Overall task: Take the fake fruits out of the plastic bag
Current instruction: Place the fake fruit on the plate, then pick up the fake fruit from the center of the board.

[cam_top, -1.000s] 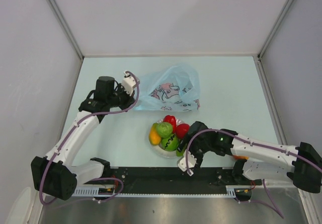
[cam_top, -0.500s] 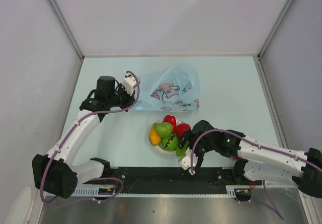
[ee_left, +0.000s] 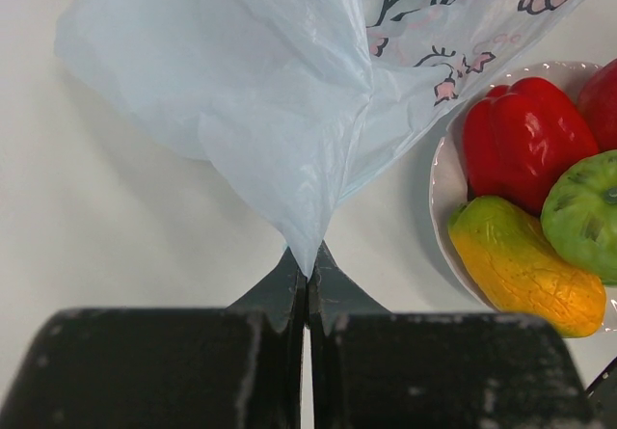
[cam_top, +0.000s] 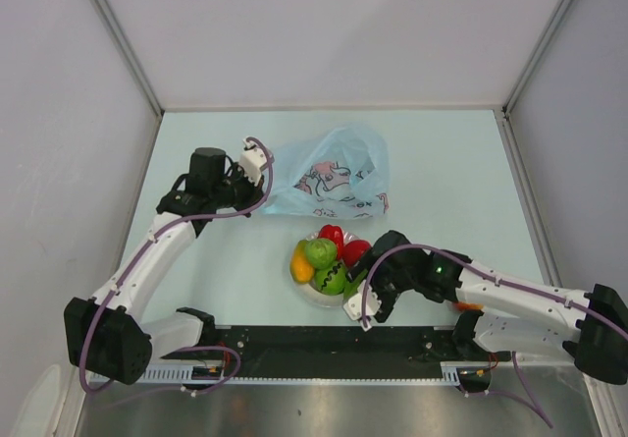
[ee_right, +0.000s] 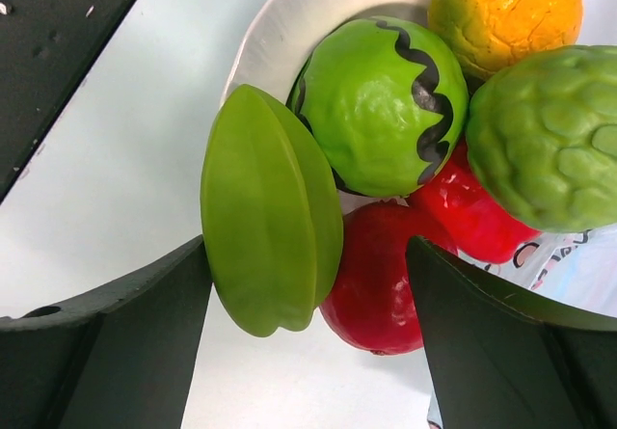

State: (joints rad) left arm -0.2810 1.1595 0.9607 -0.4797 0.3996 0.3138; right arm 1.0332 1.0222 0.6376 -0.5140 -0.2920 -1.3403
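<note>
Left hand (ee_left: 307, 284) clenched on the plastic bag (ee_left: 260, 82), beyond the plate (ee_right: 280, 24); right hand (ee_right: 304, 255) released, spread around the green star fruit (ee_right: 270, 217) at the plate's rim.

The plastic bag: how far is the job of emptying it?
Done: several fruits lie on the white plate, among them a red pepper. In hand: the left gripper pinches a corner of the plastic bag, and the open right gripper stands around a green star fruit at the plate's edge. Left: I cannot tell whether the bag holds more.
</note>
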